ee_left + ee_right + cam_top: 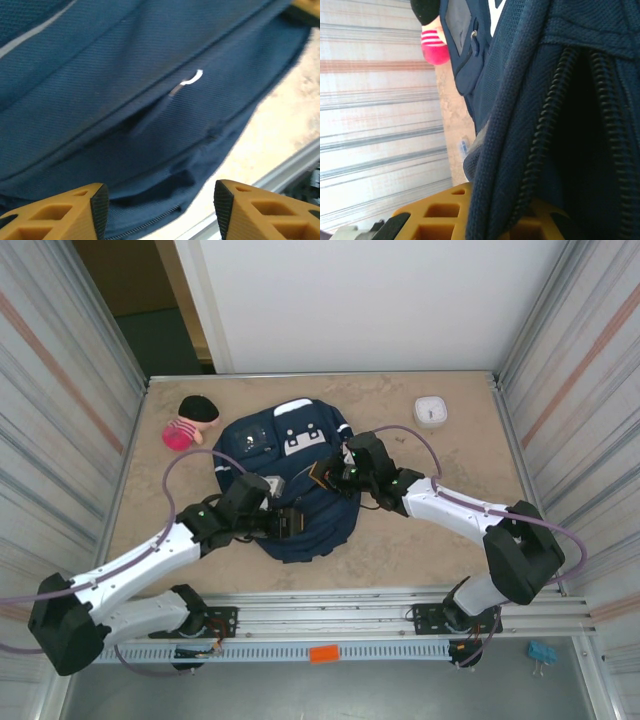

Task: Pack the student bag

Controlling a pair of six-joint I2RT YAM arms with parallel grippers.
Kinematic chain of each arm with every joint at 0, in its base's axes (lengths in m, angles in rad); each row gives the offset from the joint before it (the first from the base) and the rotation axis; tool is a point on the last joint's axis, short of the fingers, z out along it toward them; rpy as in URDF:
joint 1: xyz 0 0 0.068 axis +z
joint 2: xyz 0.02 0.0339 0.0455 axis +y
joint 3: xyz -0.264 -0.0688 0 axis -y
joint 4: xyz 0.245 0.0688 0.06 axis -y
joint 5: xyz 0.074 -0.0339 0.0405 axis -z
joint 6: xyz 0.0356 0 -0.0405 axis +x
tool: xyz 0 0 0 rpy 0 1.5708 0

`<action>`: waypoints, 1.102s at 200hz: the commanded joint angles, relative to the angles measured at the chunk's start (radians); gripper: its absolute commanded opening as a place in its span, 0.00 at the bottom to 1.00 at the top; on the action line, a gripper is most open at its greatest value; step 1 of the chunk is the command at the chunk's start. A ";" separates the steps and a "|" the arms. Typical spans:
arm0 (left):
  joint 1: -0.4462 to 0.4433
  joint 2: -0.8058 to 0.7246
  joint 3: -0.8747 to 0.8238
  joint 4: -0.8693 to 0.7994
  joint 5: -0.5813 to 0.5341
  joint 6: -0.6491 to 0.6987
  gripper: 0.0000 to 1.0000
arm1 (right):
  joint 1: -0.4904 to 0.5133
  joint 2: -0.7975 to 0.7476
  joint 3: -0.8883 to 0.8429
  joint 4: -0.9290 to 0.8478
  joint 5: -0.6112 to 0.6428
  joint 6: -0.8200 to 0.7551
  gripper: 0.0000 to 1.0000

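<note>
On the beige tabletop the student bag lies centred, its zipper parted, with the right gripper jaws clamped on that edge, the left gripper jaws apart and empty, and the doll unpacked, so packing seems barely begun.

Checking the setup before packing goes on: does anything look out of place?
A small blue clip lies beyond the near rail, off the tabletop at the right. The student bag, the pink doll and the white square object look ordinary.
</note>
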 commanded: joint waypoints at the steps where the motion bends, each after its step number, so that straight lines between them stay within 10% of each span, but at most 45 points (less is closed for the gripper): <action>1: -0.009 0.024 0.039 0.047 -0.076 0.044 0.60 | 0.018 -0.038 0.055 0.032 0.003 -0.033 0.00; 50: -0.008 0.101 0.074 0.152 -0.113 0.107 0.59 | 0.022 -0.034 0.062 0.032 -0.003 -0.036 0.00; 141: -0.009 0.173 0.101 0.224 -0.133 0.113 0.31 | 0.025 -0.042 0.062 0.021 -0.008 -0.045 0.00; 185: -0.009 0.185 0.103 0.158 -0.196 0.106 0.01 | 0.015 -0.049 0.064 -0.004 -0.015 -0.054 0.00; 220: -0.008 0.139 0.063 0.068 -0.230 0.110 0.00 | -0.054 -0.076 0.051 -0.048 -0.041 -0.076 0.00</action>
